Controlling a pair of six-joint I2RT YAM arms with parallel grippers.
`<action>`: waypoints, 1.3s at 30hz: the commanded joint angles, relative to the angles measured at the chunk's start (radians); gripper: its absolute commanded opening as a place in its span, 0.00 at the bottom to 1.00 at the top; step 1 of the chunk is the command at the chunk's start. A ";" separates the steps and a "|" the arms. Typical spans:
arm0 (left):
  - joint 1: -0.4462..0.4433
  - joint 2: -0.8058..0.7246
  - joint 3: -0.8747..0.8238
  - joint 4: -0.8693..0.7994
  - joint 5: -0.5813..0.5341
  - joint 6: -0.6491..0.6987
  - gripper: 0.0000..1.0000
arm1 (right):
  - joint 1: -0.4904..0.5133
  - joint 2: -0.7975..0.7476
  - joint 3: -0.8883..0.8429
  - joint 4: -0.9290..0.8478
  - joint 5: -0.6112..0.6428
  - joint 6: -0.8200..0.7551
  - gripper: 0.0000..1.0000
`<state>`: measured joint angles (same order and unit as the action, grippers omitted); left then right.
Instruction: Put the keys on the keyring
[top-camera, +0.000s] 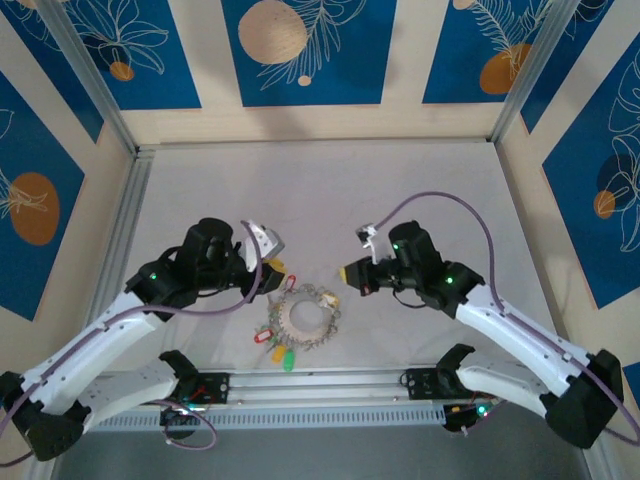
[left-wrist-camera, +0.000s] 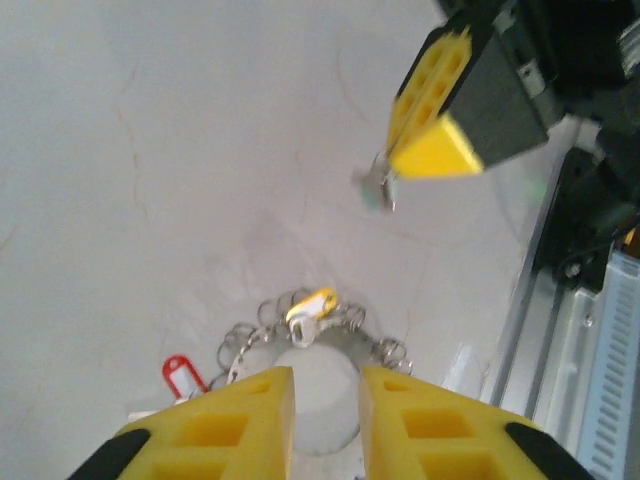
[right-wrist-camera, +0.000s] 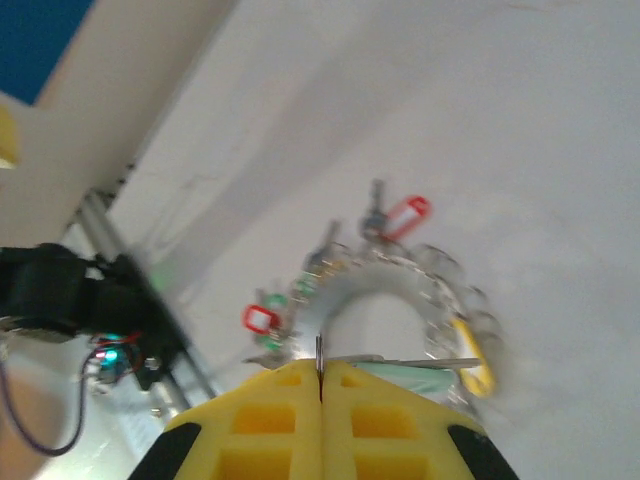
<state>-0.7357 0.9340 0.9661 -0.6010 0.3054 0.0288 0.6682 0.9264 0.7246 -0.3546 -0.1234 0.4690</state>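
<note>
Grey keyring (top-camera: 325, 320) lies close to the table's near edge

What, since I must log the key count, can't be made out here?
Left wrist: left gripper covers the near rim of the keyring; the key in the shut right gripper is blurred.
Right wrist: blur smears the keys.
Top external: keys too small to count.

Keyring (left-wrist-camera: 350, 352) rim behind left end effector (left-wrist-camera: 327, 385)

Both arms reach inward from the table's near edge. The left gripper (left-wrist-camera: 325, 385) hovers with fingers parted; the right gripper (right-wrist-camera: 319, 368) pinches a key (left-wrist-camera: 379, 187).
</note>
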 joint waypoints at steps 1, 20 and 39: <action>-0.007 0.053 0.067 -0.077 0.002 -0.006 0.34 | -0.065 -0.084 -0.075 -0.001 0.058 0.060 0.00; -0.198 0.670 0.259 -0.117 0.012 0.038 0.50 | -0.397 -0.290 -0.324 0.110 -0.040 0.123 0.00; -0.284 0.923 0.340 -0.109 -0.115 0.003 0.48 | -0.559 -0.340 -0.399 0.123 -0.179 0.112 0.00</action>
<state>-1.0035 1.8408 1.2873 -0.6773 0.2447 0.0494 0.1188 0.6041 0.3443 -0.2462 -0.2573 0.5846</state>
